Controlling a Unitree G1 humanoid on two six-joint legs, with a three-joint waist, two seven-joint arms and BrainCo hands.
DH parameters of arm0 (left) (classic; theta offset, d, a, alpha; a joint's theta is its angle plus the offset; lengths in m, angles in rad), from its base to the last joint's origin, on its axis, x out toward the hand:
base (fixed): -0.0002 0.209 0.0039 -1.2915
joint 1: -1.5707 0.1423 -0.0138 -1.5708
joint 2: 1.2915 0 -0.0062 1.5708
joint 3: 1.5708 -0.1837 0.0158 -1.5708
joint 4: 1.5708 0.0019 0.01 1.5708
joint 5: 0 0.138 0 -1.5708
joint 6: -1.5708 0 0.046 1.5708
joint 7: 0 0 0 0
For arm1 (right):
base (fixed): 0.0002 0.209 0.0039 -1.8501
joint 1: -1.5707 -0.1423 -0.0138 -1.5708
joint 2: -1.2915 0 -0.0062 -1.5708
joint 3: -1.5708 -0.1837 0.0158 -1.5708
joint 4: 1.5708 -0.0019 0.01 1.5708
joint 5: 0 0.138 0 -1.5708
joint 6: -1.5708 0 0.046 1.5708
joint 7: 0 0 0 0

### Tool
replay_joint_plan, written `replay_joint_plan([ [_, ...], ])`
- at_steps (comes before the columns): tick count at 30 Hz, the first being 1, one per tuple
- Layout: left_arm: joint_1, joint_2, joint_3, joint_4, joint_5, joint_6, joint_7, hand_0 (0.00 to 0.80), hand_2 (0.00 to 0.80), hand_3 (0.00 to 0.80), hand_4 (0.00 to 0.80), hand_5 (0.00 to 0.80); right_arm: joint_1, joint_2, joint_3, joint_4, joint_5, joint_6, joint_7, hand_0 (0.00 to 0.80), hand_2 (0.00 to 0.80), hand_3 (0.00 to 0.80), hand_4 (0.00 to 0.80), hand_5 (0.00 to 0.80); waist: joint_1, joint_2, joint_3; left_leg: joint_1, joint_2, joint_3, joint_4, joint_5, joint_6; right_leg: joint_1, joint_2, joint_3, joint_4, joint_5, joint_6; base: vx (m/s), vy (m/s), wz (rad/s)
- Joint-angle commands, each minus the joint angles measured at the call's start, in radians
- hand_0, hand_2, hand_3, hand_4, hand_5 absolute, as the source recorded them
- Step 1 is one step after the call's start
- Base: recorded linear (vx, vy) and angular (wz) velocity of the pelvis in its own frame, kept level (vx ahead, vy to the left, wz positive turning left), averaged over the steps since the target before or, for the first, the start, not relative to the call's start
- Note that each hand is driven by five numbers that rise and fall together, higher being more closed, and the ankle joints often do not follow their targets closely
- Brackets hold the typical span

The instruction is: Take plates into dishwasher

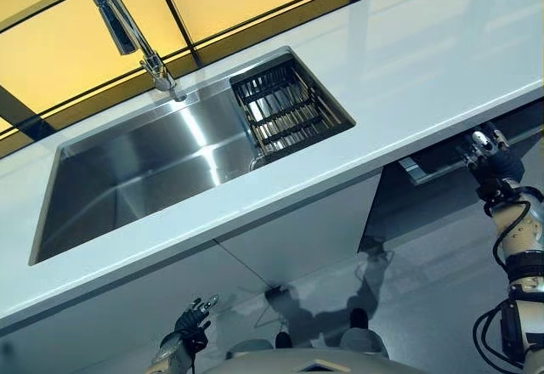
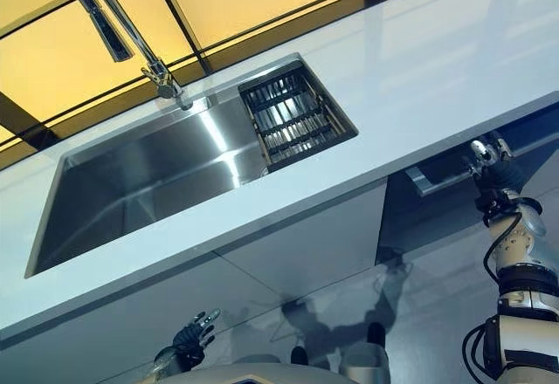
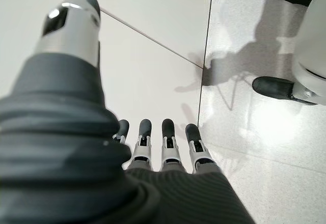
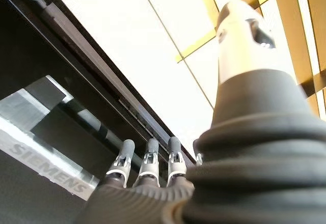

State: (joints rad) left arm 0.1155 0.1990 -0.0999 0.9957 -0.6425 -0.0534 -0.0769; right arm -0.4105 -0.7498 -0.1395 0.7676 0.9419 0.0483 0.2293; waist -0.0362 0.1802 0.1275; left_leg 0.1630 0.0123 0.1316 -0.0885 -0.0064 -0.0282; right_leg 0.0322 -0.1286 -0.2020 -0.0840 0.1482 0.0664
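Observation:
No plate shows in any view. The dishwasher (image 1: 425,208) has a dark front under the white counter at the right, with a silver strip (image 1: 418,170) along its top. In the right wrist view that strip (image 4: 30,132), the handle bar (image 4: 89,124), lies just past my fingers. My right hand (image 1: 489,157) is raised at the top edge of the dishwasher front, open and empty, with its fingers (image 4: 147,158) straight. My left hand (image 1: 194,321) hangs low in front of the white cabinet, open and empty, with straight fingers (image 3: 168,137).
A steel sink (image 1: 136,170) is set in the white countertop (image 1: 425,59), with a dark dish rack (image 1: 285,106) in its right end and a tall faucet (image 1: 127,30) behind. A white cabinet door (image 1: 297,229) stands left of the dishwasher. A glossy floor lies below.

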Motion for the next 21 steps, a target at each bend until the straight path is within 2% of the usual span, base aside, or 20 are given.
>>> replay_joint_plan([
  [1, -0.041, 0.077, -0.006, -0.002, 0.019, -0.039, 0.01, 0.0, 0.0, 0.0, 0.0, 0.0, -0.086, 0.026, 0.027, 0.07, -0.092, -0.06, -0.07, 0.0, 0.0, 0.0, 0.0, 0.0, 0.021, -0.077, -0.03, -0.049, -0.033, 0.052, 0.049, -0.049, 0.023, 0.024, 0.012, 0.036, 0.099, -0.158, 0.022, -0.009, -0.032, -0.01],
  [4, -0.05, 0.076, 0.007, 0.01, 0.011, -0.044, 0.019, 0.0, 0.0, 0.0, 0.0, 0.0, -0.017, 0.073, 0.034, 0.117, -0.242, -0.07, -0.173, 0.0, 0.0, 0.0, 0.0, 0.0, 0.019, -0.1, -0.028, -0.048, -0.026, 0.05, 0.045, -0.049, 0.023, 0.029, 0.022, 0.043, 0.092, -0.157, 0.02, -0.01, -0.042, -0.01],
  [7, -0.055, 0.077, 0.014, 0.015, -0.001, -0.047, 0.024, 0.0, 0.0, 0.0, 0.0, 0.0, 0.045, 0.111, 0.054, 0.128, -0.325, -0.062, -0.23, 0.0, 0.0, 0.0, 0.0, 0.0, 0.018, -0.115, -0.028, -0.045, -0.019, 0.049, 0.036, -0.045, 0.024, 0.035, 0.03, 0.046, 0.082, -0.153, 0.019, 0.0, 0.0, 0.0],
  [10, -0.06, 0.071, 0.02, 0.029, -0.014, -0.062, 0.025, 0.0, 0.0, 0.0, 0.0, 0.0, 0.151, 0.168, 0.085, 0.177, -0.47, -0.093, -0.26, 0.0, 0.0, 0.0, 0.0, 0.0, 0.02, -0.134, -0.032, -0.042, -0.012, 0.048, 0.029, -0.04, 0.025, 0.041, 0.038, 0.045, 0.072, -0.149, 0.018, 0.0, 0.0, 0.0],
  [12, -0.063, 0.069, 0.027, 0.025, -0.014, -0.054, 0.028, 0.0, 0.0, 0.0, 0.0, 0.0, 0.207, 0.205, 0.122, 0.206, -0.565, -0.112, -0.324, 0.0, 0.0, 0.0, 0.0, 0.0, 0.024, -0.148, -0.036, -0.042, -0.008, 0.047, 0.027, -0.036, 0.025, 0.047, 0.042, 0.04, 0.065, -0.146, 0.017, 0.0, 0.0, 0.0],
  [15, -0.067, 0.067, 0.036, 0.025, -0.026, -0.052, 0.033, 0.0, 0.0, 0.0, 0.0, 0.0, 0.261, 0.253, 0.154, 0.234, -0.588, -0.102, -0.312, 0.0, 0.0, 0.0, 0.0, 0.0, 0.028, -0.163, -0.04, -0.044, -0.007, 0.038, 0.026, -0.033, 0.026, 0.052, 0.048, 0.034, 0.057, -0.141, 0.015, 0.0, 0.0, 0.0],
  [21, -0.084, 0.044, 0.037, 0.09, -0.049, -0.068, 0.019, 0.0, 0.0, 0.0, 0.0, 0.0, 0.34, 0.396, 0.265, 0.295, -0.721, -0.125, -0.271, 0.0, 0.0, 0.0, 0.0, 0.0, 0.033, -0.187, -0.056, -0.047, 0.0, 0.031, 0.016, -0.022, 0.021, 0.06, 0.058, 0.011, 0.038, -0.135, 0.011, 0.019, 0.047, 0.06],
])
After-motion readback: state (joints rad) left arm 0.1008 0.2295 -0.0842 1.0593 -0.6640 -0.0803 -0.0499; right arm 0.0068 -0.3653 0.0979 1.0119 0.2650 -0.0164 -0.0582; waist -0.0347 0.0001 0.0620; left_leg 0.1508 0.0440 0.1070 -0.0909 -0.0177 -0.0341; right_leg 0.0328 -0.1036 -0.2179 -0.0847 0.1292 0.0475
